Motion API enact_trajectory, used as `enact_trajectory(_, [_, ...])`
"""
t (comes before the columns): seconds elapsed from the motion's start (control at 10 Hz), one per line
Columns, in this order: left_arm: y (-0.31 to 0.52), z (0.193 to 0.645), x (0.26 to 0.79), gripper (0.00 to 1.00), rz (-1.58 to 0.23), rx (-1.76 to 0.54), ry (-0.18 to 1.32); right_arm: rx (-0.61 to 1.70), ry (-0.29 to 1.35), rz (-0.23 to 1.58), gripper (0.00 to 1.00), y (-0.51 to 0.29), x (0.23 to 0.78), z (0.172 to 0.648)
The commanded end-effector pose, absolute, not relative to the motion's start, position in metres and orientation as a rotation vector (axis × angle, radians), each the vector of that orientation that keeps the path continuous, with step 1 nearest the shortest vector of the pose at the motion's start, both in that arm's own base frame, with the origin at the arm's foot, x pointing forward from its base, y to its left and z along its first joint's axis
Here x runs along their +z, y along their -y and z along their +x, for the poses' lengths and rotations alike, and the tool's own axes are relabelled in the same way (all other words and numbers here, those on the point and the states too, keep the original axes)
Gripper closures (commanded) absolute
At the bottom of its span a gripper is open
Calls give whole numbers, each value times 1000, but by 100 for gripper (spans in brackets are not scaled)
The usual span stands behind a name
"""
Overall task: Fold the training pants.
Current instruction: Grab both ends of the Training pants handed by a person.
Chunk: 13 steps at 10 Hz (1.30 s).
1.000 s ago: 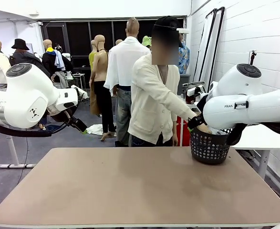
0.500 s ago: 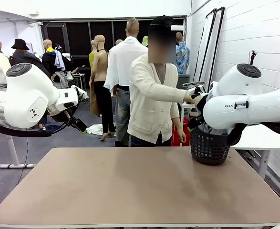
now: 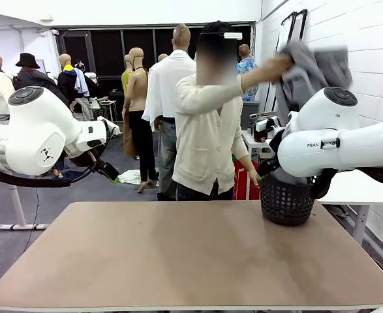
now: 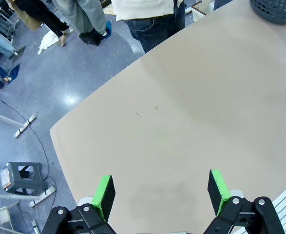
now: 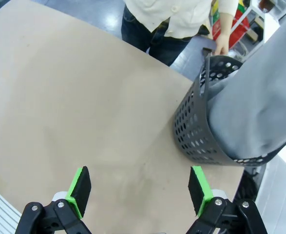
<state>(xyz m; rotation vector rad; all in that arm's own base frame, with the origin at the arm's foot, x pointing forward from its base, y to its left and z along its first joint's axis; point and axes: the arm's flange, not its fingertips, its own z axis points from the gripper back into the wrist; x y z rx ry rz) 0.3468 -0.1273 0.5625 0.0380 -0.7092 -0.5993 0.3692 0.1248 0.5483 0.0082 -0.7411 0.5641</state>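
Note:
The person at the far side lifts the grey training pants (image 3: 305, 72) high with one hand (image 3: 278, 64), out of the black perforated basket (image 3: 286, 202) at the table's far right. In the right wrist view the grey training pants (image 5: 259, 107) still trail into the basket (image 5: 194, 131), whose rim the person's other hand (image 5: 221, 46) holds. My right gripper (image 5: 140, 187) hangs open above the bare tabletop, short of the basket. My left gripper (image 4: 160, 190) is open too, high over the table's near-left part, holding nothing.
The tan table (image 3: 178, 254) lies between the arms. Both white arms are raised at the sides, the right arm (image 3: 335, 143) partly in front of the basket. The person's legs (image 4: 152, 19) stand at the table's far edge.
The person's hand has gone from inside the basket to high above it, pulling the grey pants up. Neither arm has moved.

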Motion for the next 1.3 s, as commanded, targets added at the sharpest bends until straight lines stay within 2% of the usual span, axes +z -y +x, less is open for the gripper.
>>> enact_trajectory(0.0, [128, 348, 562, 0, 38, -604, 711, 575, 742, 0, 0, -124, 548, 369])
enact_trajectory(1.2, [128, 348, 562, 0, 38, -604, 711, 575, 742, 0, 0, -124, 548, 369])
